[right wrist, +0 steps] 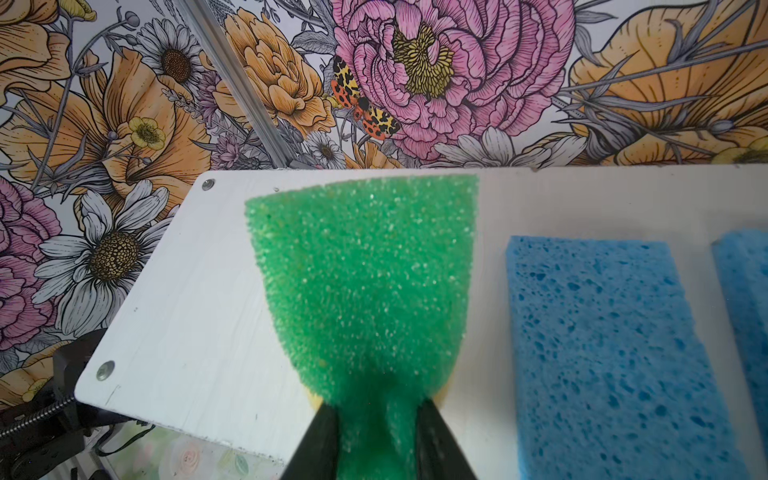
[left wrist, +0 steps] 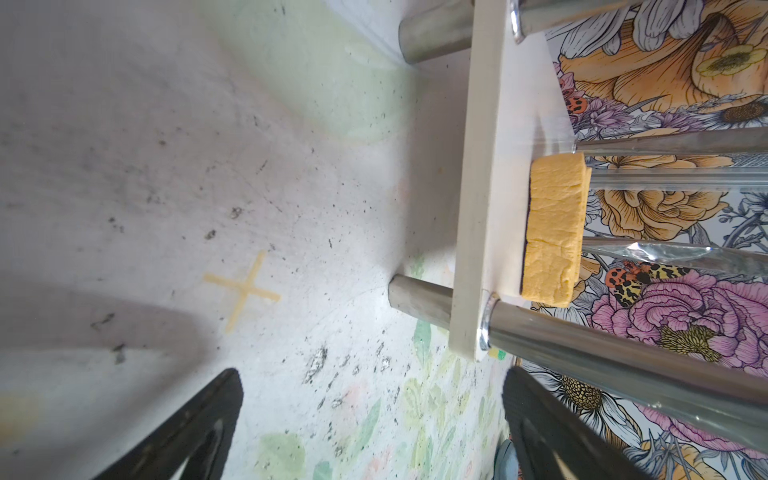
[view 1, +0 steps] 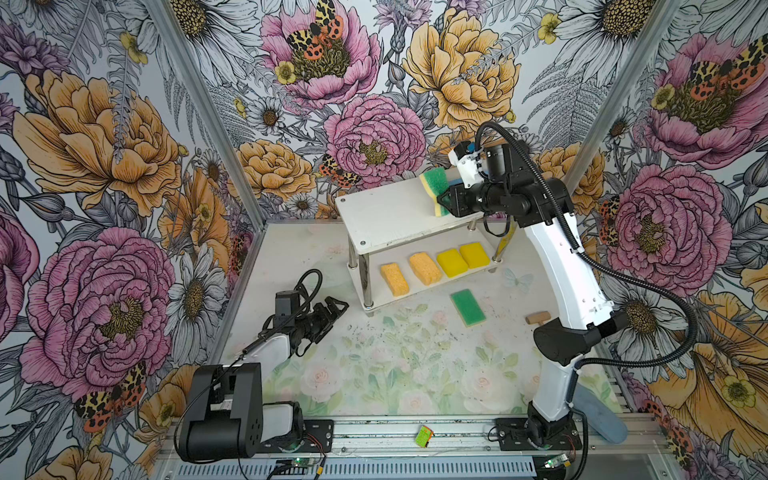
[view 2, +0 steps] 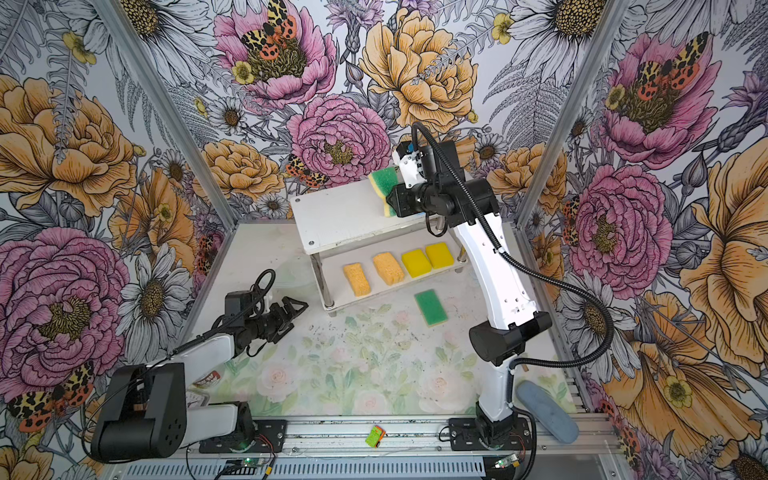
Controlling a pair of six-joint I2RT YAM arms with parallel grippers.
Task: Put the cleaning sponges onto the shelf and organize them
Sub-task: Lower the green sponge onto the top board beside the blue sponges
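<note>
Nearest, at 9 o'clock on the table (view 1: 374,374), the left tool (view 1: 337,304) lies low with its jaws spread wide and nothing between them. The left wrist view shows only bare table between its fingers (left wrist: 199,424).

Farther out, at 2 o'clock, the loose sponge (view 1: 468,307) lies flat on the table, green face up, just in front of the shelf (view 1: 386,216) but not on it. On the lower tier (view 1: 380,298) four sponges sit in a row: two orange sponges (view 1: 395,279) toward 9 o'clock and two yellow sponges (view 1: 452,262) toward 3 o'clock.

Farthest, at 1 o'clock, the right tool (right wrist: 378,436) is clamped on one short end of the held sponge (right wrist: 365,282) over the top tier. Its jaws are nearly together and the foam is pinched to a narrow waist. The green face is up, with the yellow base beneath. Whether the free end rests on the board I cannot tell. Toward the tier's 3 o'clock end, two blue sponges (right wrist: 615,340) lie flat side by side, near the held one but apart from it.

These sponges look light, soft and springy, and not fragile. The rough green face should grip well. I expect squeezed foam to spring back on release and perhaps nudge sideways, so it is best let go low. The loose sponge is probably best pinched across its narrow width at a short end, as here.
</note>
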